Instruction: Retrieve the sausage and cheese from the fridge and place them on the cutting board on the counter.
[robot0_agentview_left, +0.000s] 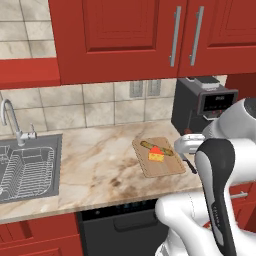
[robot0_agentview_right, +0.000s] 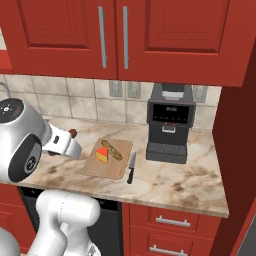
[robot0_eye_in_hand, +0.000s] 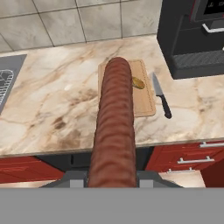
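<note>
Gripper (robot0_eye_in_hand: 112, 177): I see it pinching the sausage (robot0_eye_in_hand: 114, 127) at one end.
Sausage: held over the counter (robot0_eye_in_hand: 57, 100), short of the board (robot0_eye_in_hand: 142, 98).
Handling: I judge it light, firm, slick; a mid-length hold suits better.
Cheese (robot0_agentview_left: 156, 156): on board.

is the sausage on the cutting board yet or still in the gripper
In the gripper: the sausage juts out from it above the counter, not on the cutting board.

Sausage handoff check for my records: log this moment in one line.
gripper: shut on sausage | cheese: on cutting board | sausage: not yet placed
</note>
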